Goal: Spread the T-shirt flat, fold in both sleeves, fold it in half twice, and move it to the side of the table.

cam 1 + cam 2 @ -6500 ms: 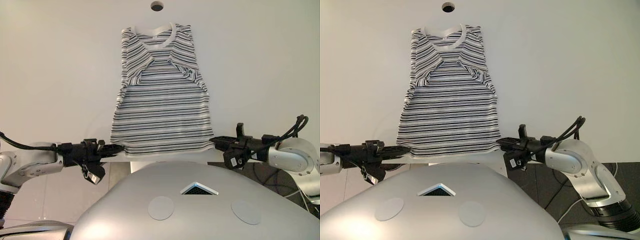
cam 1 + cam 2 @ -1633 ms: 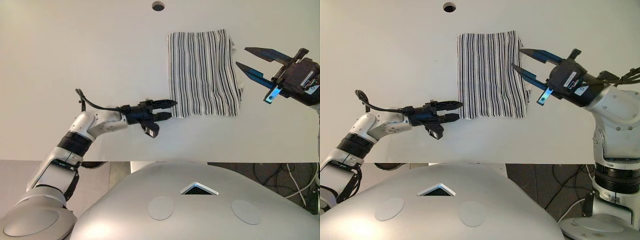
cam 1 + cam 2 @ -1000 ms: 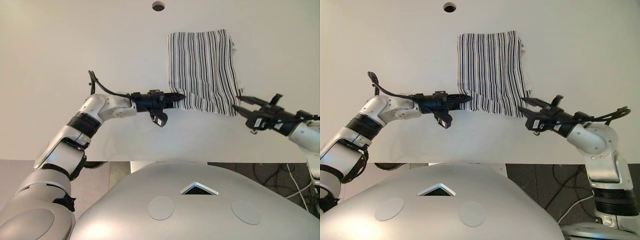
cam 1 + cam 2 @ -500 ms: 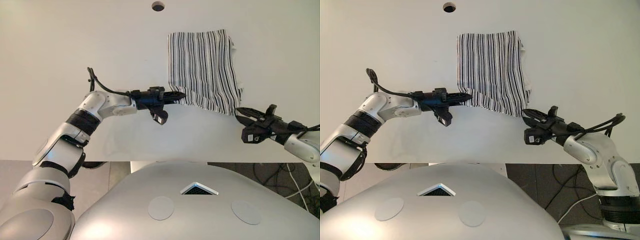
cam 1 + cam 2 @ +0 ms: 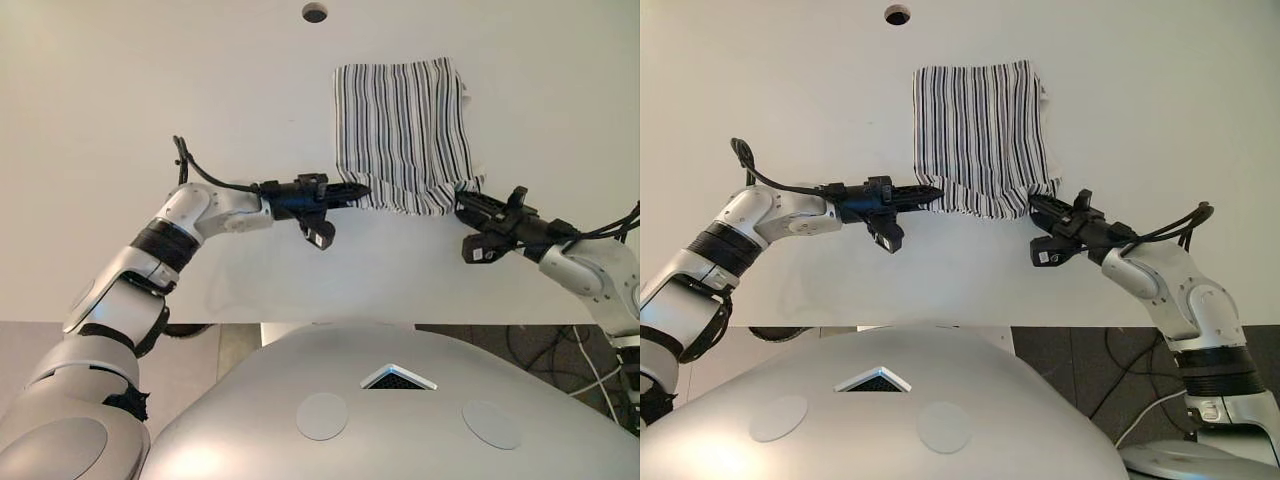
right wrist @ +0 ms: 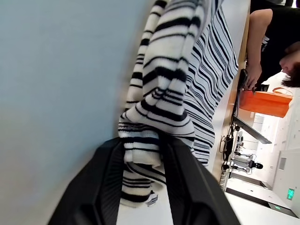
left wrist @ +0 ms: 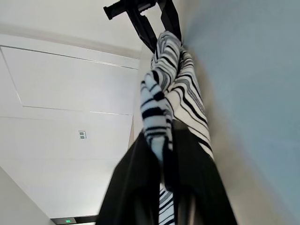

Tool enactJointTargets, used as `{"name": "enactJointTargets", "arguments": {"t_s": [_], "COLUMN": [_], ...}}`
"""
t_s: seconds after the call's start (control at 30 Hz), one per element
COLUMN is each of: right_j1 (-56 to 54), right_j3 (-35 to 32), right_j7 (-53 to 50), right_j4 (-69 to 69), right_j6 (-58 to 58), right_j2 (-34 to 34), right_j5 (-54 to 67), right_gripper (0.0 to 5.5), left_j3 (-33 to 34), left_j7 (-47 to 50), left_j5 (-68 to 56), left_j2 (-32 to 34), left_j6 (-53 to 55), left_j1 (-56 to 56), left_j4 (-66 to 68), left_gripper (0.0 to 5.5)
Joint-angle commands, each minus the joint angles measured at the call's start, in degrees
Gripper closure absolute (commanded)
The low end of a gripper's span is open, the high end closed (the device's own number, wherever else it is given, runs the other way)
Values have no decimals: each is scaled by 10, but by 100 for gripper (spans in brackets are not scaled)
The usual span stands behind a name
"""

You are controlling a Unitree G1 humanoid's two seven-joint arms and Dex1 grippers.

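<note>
Left jaws are clamped on the near left corner of the T-shirt, and right jaws are part open around its near right corner. The left wrist view shows striped cloth bunched tight between the fingers; in the right one it lies loose between open fingers. The T-shirt lies on the bench as a compact rectangle with no sleeves showing, and a round hole sits off its far left corner. The near hem is raised a little off the surface.

By my reading this is the second fold in half. The next move calls for the right jaws to close and the near edge to be pulled straight towards me. Both corners should stay level so the layers underneath do not skew.

Left of the T-shirt is a broad stretch of bare bench, good room for the final slide aside. Right of it there is a narrower strip. The bench's front edge runs not far on the near side of the T-shirt's hem.
</note>
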Motion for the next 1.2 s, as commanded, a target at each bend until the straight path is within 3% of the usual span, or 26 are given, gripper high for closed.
{"name": "enactJointTargets", "arguments": {"t_s": [0.03, 0.4, 0.67, 0.8, 1.0, 1.2], "right_j1": [1, 4, -19, -23, 48, 212], "right_j3": [12, 20, 42, 46, -7, -94], "right_j7": [-5, -11, -8, -12, 44, 145], "right_j4": [22, 44, 44, 41, -55, -183], "right_j6": [6, 12, 20, 23, 30, 59], "right_j2": [-18, -40, -28, -24, -42, -79], "right_j5": [-26, -22, -11, 1, 168, 320], "right_gripper": [405, 405, 548, 550, 550, 550], "left_j3": [-48, -47, -48, -48, -2, 78], "left_j7": [-55, -56, -59, -60, -69, -90], "left_j5": [63, 60, 56, 54, -46, -182], "left_j2": [38, 40, 41, 39, 81, 170], "left_j6": [33, 41, 37, 35, 8, -19], "left_j1": [71, 70, 71, 71, 109, 219], "left_j4": [42, 36, 28, 25, -45, -187], "left_gripper": [536, 539, 539, 539, 540, 542]}}
